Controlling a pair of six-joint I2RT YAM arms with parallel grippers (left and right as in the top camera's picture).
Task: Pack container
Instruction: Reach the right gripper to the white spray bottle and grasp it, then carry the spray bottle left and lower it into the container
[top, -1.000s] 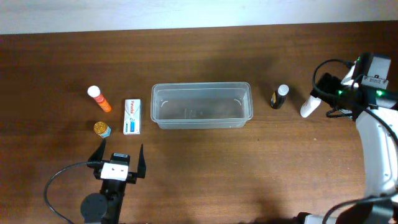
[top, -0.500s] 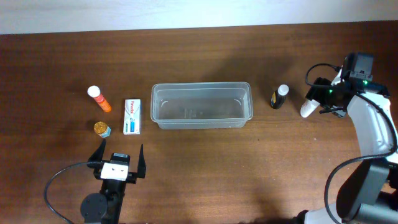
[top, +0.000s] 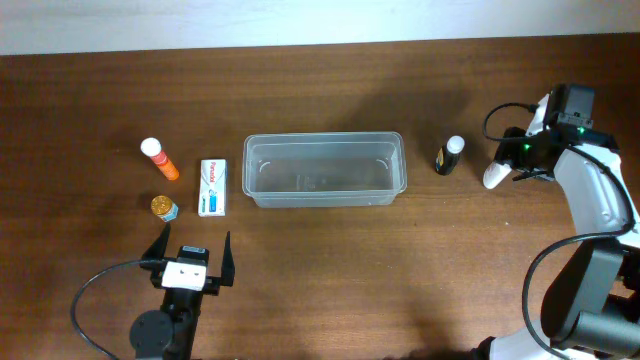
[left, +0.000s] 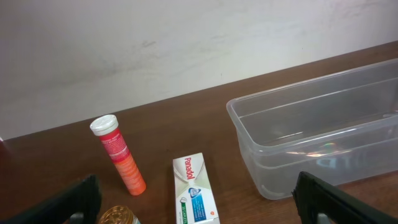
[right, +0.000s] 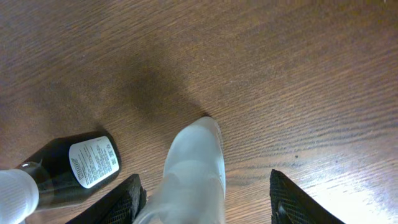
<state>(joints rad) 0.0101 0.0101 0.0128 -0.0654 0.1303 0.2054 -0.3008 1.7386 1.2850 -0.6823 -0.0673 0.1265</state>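
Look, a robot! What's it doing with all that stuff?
It's packing things into the clear tub in the middle, which is empty so far. The right gripper is down around a white bottle standing on the table, one finger on each side, not squeezing yet. A dark bottle is next to it. The left gripper waits open near an orange tube, a small box and a gold-topped jar.

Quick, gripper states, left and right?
Left gripper: open, empty.
Right gripper: open, straddling the white bottle, gap on one side, not gripping.
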